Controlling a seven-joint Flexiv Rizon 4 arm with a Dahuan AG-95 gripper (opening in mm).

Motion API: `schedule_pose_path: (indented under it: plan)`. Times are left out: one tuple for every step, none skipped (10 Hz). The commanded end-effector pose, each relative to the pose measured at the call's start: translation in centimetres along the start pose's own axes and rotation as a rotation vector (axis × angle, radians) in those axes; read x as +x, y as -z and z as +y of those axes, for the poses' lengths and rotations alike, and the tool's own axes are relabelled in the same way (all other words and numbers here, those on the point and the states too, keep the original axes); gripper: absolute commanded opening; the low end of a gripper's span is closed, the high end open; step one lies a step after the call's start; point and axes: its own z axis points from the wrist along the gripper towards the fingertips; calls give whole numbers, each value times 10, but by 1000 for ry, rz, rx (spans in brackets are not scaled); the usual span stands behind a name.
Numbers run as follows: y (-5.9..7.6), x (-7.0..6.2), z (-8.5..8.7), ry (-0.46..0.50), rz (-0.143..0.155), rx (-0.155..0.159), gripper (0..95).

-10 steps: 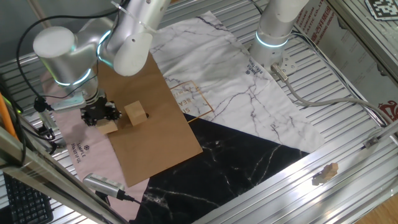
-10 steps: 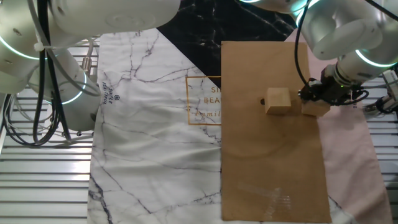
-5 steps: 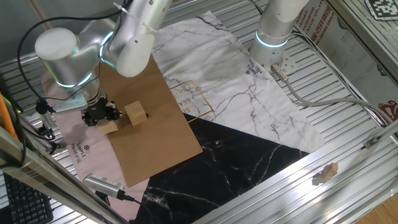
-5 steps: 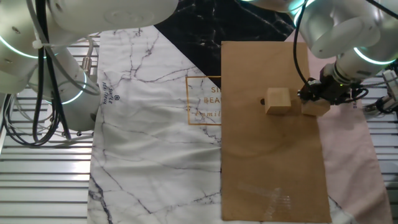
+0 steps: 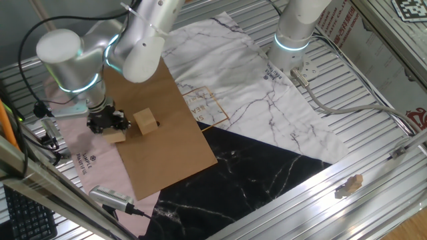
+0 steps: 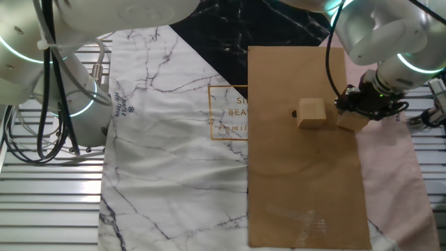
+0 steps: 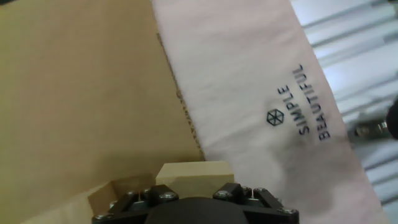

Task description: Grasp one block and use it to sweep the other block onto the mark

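Two pale wooden blocks lie on the brown paper sheet (image 5: 157,143). My gripper (image 5: 107,123) (image 6: 363,104) is shut on the block at the sheet's edge (image 5: 115,134) (image 6: 352,120), which sits slightly turned. The free block (image 5: 145,122) (image 6: 311,112) lies a short gap away from it. The mark (image 6: 293,113) (image 5: 157,124), a small black dot, shows just past the free block's far side. In the hand view the held block (image 7: 194,173) shows just in front of the gripper (image 7: 194,198); the fingertips are hidden.
A pink cloth printed "SIMPLE BEAUTIFUL" (image 7: 308,112) lies beside the brown sheet under the arm. A white marble cloth (image 6: 167,139) carries an orange square outline (image 6: 226,111). A second robot base (image 5: 293,33) stands at the back. A grey tool handle (image 5: 110,197) lies near the front.
The gripper has turned a little with its block, which now sits more askew. The free block has not moved.
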Motion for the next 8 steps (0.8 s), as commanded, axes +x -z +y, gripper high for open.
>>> schedule_pose_path:
  plan:
    - [0,0,0,-137,-3,2,0]
    - [0,0,0,-168,-5,1,0]
    - [0,0,0,-227,-5,-1,0]
    - [0,0,0,-261,-6,-5,0]
    - [0,0,0,-298,-6,-7,0]
    - [0,0,0,-337,-6,-7,0]
    - [0,0,0,-361,-7,-7,0]
    - [0,0,0,-406,-8,-9,0]
